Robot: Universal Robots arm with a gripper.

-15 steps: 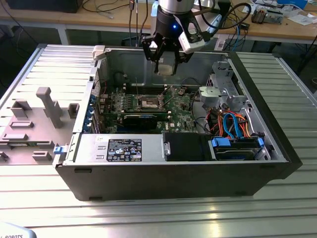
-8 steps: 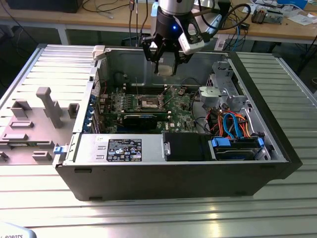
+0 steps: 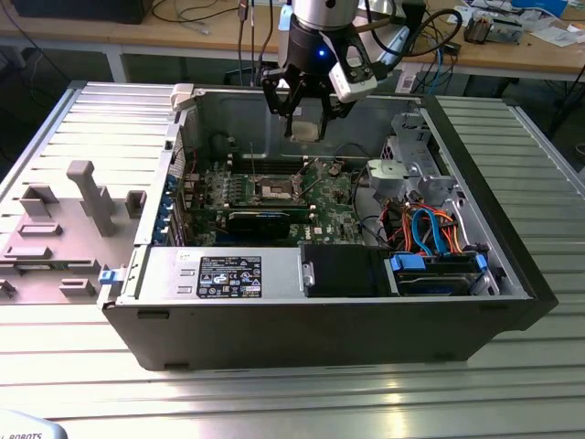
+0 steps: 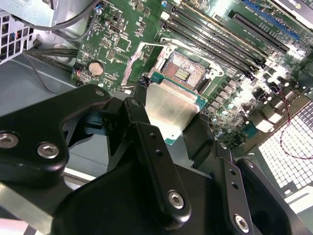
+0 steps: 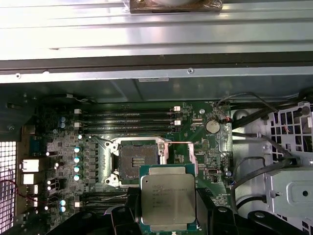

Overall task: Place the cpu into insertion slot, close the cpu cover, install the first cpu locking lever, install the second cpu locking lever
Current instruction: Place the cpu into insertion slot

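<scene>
My gripper (image 3: 306,126) hangs over the open computer case and is shut on the cpu (image 3: 307,130), a flat silver-grey square chip. In both wrist views the cpu (image 4: 168,108) (image 5: 167,198) lies level between the black fingers (image 4: 151,147), above the green motherboard (image 3: 329,197) and apart from it. The insertion slot (image 3: 277,189) (image 4: 184,73) (image 5: 132,164) is a dark square socket with its contacts bare. It sits just off one edge of the held chip. The cpu cover (image 4: 138,59) (image 5: 166,152) looks raised along one side of the slot.
Long black memory slots (image 5: 124,117) run beside the socket. A drive cage (image 3: 416,165) with orange and blue cables (image 3: 430,233) fills the case on the exterior view's right. A power supply (image 3: 228,274) lies at the front. A grey fixture tray (image 3: 64,229) rests outside the case.
</scene>
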